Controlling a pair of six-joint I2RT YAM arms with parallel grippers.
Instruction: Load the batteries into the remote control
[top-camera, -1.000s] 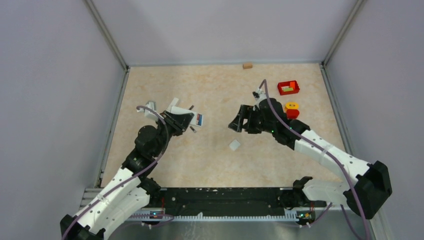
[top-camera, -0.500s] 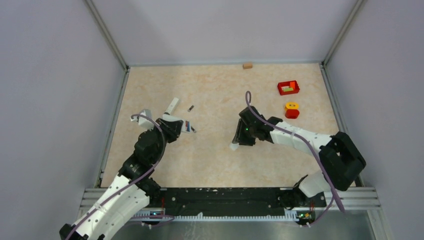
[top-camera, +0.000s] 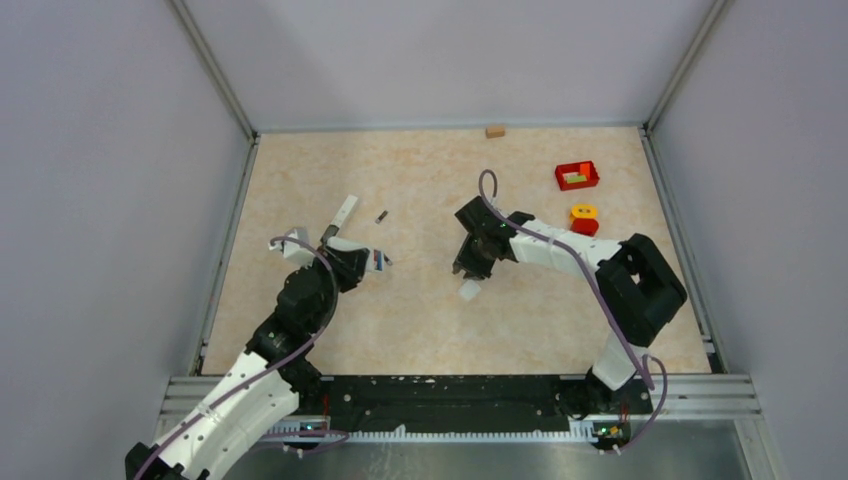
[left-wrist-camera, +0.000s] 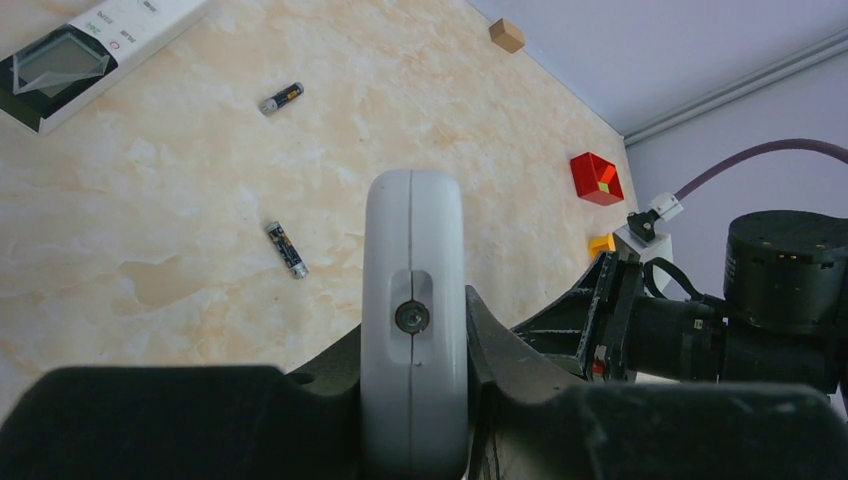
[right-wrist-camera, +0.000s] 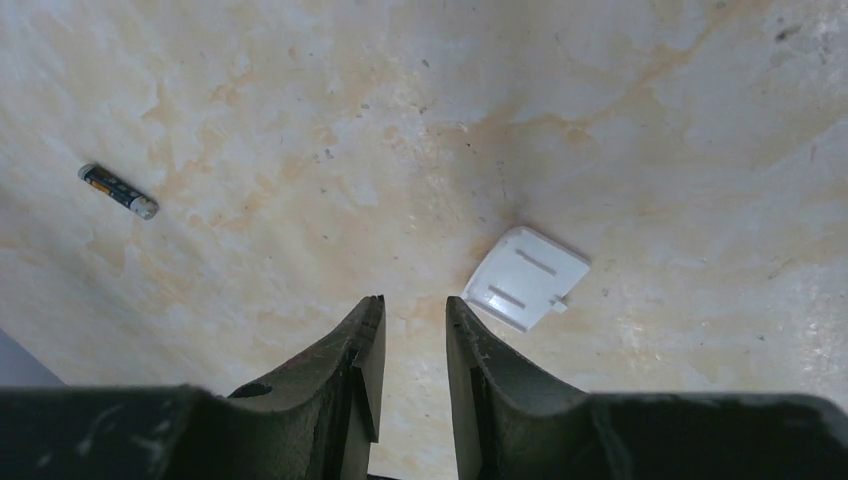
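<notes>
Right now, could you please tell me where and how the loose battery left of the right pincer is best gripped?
Grip the battery probably at its middle, from straight above, the right pincer turned to close across its width: it is a slim cylinder lying flat on the table.

I work in a robotics lab cell: plain grey walls (top-camera: 440, 60) (left, far, right) box in a beige marbled tabletop (top-camera: 430, 170).

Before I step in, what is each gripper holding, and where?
The left gripper clamps a white bar by opposite sides; the right gripper holds nothing; the white cover lies beside it.
</notes>
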